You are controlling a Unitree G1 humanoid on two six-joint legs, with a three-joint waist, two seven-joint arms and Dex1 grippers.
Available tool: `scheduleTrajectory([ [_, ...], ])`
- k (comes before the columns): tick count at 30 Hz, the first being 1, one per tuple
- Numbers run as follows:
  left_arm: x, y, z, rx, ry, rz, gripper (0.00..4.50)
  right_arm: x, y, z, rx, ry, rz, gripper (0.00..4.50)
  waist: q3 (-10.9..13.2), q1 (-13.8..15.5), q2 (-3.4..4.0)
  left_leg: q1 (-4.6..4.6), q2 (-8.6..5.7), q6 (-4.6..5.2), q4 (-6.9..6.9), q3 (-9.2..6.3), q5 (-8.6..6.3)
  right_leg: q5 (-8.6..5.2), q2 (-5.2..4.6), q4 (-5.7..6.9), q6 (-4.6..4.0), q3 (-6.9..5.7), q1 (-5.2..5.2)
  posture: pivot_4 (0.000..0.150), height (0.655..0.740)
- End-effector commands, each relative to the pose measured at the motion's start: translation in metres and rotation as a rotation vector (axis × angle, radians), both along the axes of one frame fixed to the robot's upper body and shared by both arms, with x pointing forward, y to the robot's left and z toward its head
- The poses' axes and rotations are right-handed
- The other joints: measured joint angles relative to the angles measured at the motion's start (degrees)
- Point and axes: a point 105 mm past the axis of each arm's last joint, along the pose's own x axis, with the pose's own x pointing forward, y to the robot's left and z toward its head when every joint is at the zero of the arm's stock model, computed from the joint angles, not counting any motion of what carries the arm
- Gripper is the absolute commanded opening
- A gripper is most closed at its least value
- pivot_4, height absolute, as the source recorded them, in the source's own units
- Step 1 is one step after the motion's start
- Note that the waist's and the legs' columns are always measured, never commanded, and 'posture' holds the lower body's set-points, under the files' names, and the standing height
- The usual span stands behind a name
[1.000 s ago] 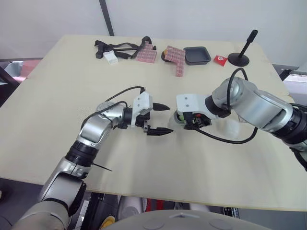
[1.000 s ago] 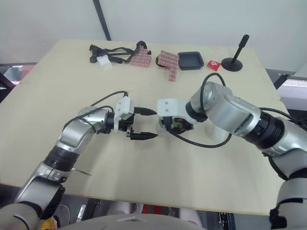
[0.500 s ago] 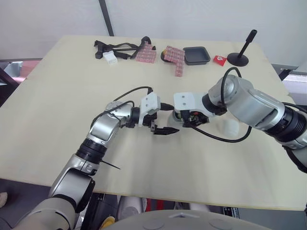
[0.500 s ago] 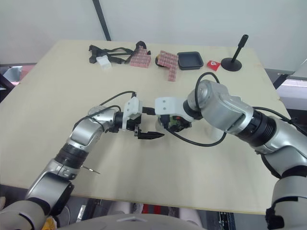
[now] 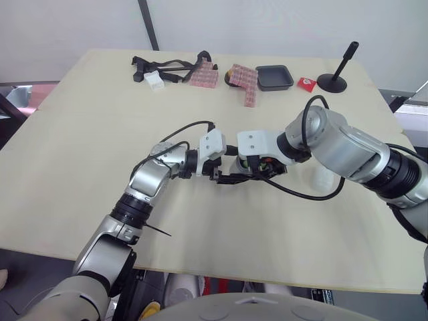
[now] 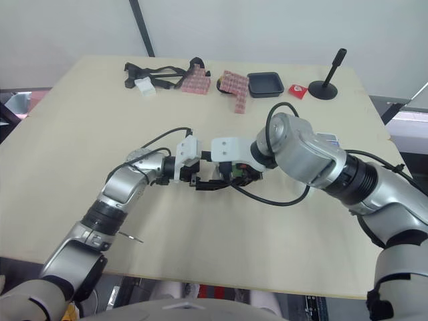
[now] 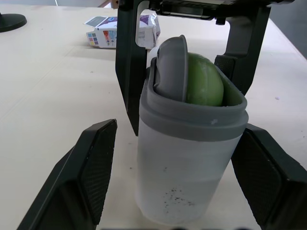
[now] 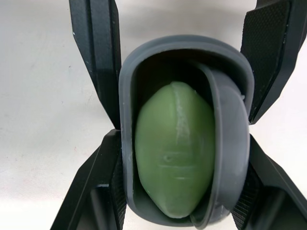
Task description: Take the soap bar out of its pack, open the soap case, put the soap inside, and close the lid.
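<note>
Soap case [image 7: 187, 158] upright at table [image 5: 100, 120] centre, green soap [image 8: 175, 148] inside, lid [image 7: 172, 67] not closed, lying on the table to the right of the case. Right gripper [image 8: 182, 139] clamped on the case's sides. Left gripper [image 7: 178, 129] spread wide, fingers either side of the case, not touching. Soap pack [image 7: 120, 31] on the table at roughly 3 o'clock from the case. Black tray [image 5: 275, 77] at 12 o'clock, far edge.
</note>
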Motion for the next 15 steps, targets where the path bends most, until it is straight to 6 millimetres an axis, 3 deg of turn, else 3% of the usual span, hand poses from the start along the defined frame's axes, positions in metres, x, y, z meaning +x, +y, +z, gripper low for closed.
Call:
scheduleTrajectory([
  [1, 0.0021, -0.0015, 0.0117, -0.025, -0.045, -0.006, 3.19, 0.0015, 0.0027, 0.0142, 0.025, -0.055, 0.010, 2.16, 0.0, 0.0, 0.00, 0.00, 0.00, 0.00, 0.00, 0.00, 0.00, 0.00, 0.00, 0.00, 0.00, 0.00, 0.00, 0.150, 0.7400],
  [5, 0.0018, -0.0028, 0.0132, -0.038, -0.046, -0.007, 1.99, 0.0015, 0.0033, 0.0143, 0.027, -0.052, 0.009, 2.16, 0.0, 0.0, 0.00, 0.00, 0.00, 0.00, 0.01, 0.00, 0.00, 0.00, -0.02, 0.01, 0.00, 0.01, 0.00, 0.150, 0.7400],
  [15, 0.0023, -0.0005, 0.0122, -0.041, -0.042, 0.005, 1.94, 0.0025, 0.0056, 0.0151, 0.050, -0.058, 0.003, 2.16, 0.0, 0.0, 0.00, 0.01, 0.00, 0.01, 0.01, 0.00, 0.00, 0.00, -0.07, 0.03, 0.00, 0.01, 0.00, 0.150, 0.7400],
])
